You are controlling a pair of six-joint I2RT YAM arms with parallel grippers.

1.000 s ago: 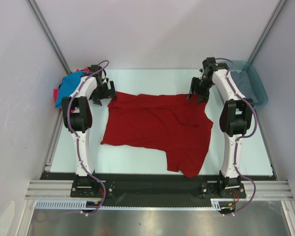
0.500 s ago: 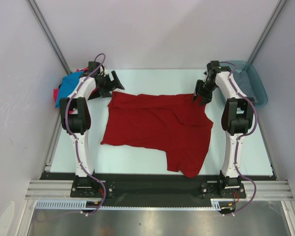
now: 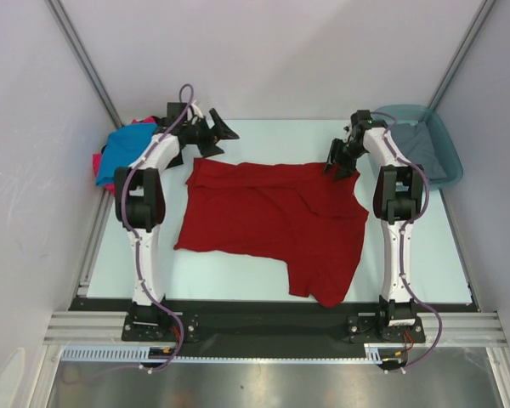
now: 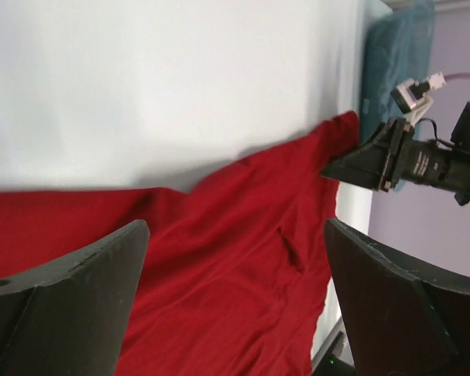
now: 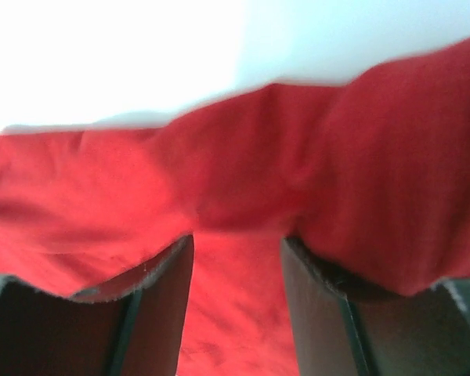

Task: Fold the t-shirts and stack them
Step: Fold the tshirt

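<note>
One dark red short-sleeved cloth t-shirt [image 3: 272, 217] is spread flat across the middle of the pale table top [image 3: 263, 136]. Its upper edge runs from left of centre to right of centre, and one part reaches down toward the lower centre-right of the overhead frame. A folded-over flap is seen in its right half.

At the upper left of the overhead frame, the left gripper [image 3: 217, 136] is held above bare table, just beyond the shirt's upper left corner and apart from it. Its jaws are spread wide and nothing is held between them. In the left wrist view the red cloth is seen below, through the gap between the two dark fingers [image 4: 70, 298].

At the upper right, the right gripper [image 3: 340, 161] is set down at the shirt's upper right corner. In the right wrist view its fingers [image 5: 157, 305] are seen partly apart with a clear gap between them. A raised ridge of red cloth is bunched just ahead of the tips, and red cloth fills the gap.

A bright blue cloth t-shirt [image 3: 117, 153] is heaped at the far left edge of the table, with hot pink cloth [image 3: 97, 161] showing beside it. A teal plastic tub [image 3: 449, 160] is placed at the upper right, and grey cloth [image 3: 421, 140] is seen inside it.
</note>
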